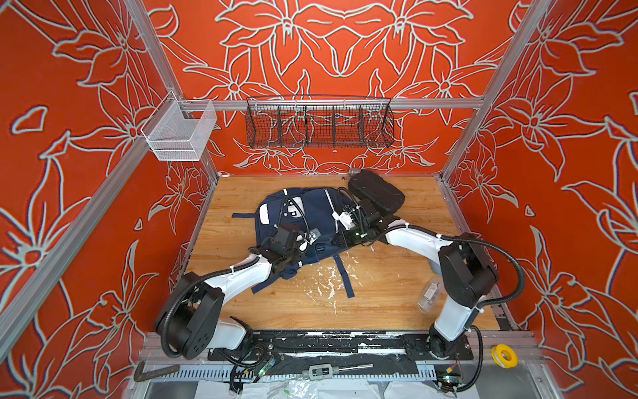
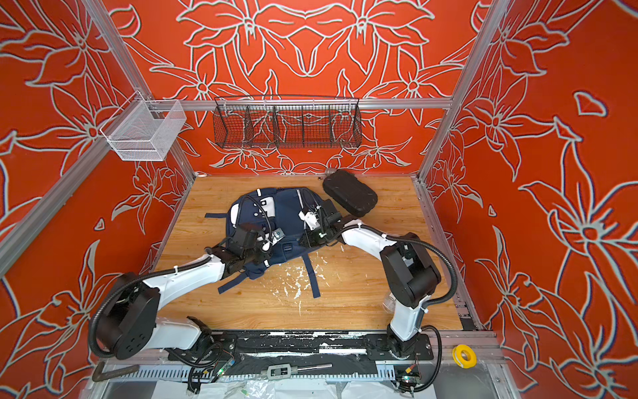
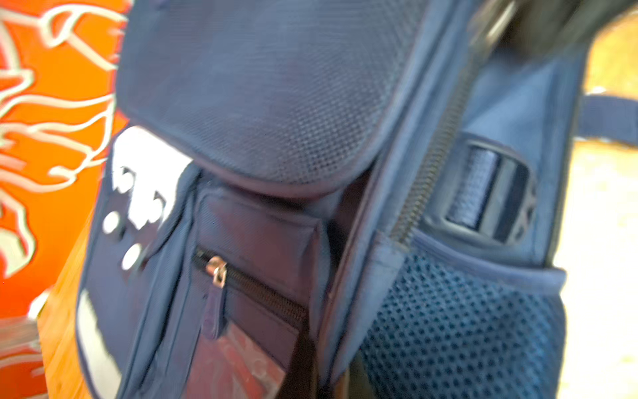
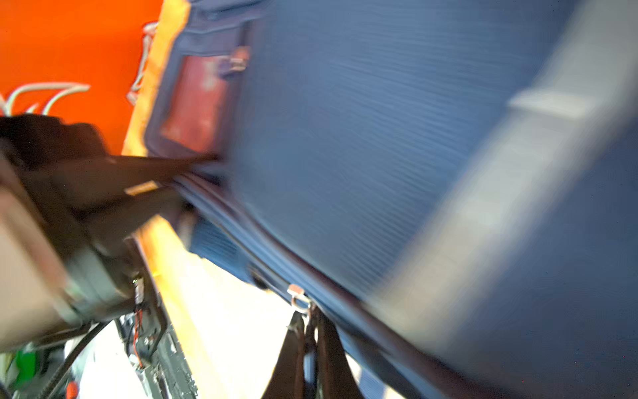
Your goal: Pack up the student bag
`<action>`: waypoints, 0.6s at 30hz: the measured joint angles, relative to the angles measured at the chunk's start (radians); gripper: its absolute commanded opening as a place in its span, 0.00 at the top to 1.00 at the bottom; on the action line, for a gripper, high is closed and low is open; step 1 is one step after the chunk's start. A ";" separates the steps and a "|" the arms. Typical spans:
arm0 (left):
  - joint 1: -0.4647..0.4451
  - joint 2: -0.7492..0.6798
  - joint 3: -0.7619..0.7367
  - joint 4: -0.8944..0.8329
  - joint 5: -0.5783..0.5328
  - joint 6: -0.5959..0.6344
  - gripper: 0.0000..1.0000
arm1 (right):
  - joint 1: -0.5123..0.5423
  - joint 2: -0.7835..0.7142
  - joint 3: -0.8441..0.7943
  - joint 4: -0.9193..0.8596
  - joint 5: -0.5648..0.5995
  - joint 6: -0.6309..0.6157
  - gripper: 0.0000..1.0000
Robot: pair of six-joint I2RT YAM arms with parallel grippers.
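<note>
Jaws are pinching the large navy-blue fabric student bag [image 1: 316,209]: left gripper [image 4: 207,164] its edge, right gripper [image 4: 305,323] its metal zipper pull [image 4: 297,293].

No text anywhere is legible, student bag [image 1: 314,207] included.

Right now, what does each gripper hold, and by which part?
The right gripper pinches the student bag by a metal zipper pull; the left gripper apparently pinches its edge seam.
</note>
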 measured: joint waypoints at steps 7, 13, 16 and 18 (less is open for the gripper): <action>0.112 -0.100 -0.025 -0.066 0.047 -0.023 1.00 | -0.045 -0.009 0.073 -0.081 0.072 -0.113 1.00; 0.199 -0.063 0.014 -0.110 0.097 -0.050 1.00 | 0.039 -0.082 -0.014 0.003 0.097 -0.208 1.00; 0.222 -0.039 0.043 -0.128 0.123 -0.045 1.00 | 0.080 -0.164 -0.086 0.054 0.108 -0.214 1.00; 0.230 -0.026 0.054 -0.121 0.143 -0.034 1.00 | 0.107 -0.216 -0.121 0.069 0.123 -0.213 1.00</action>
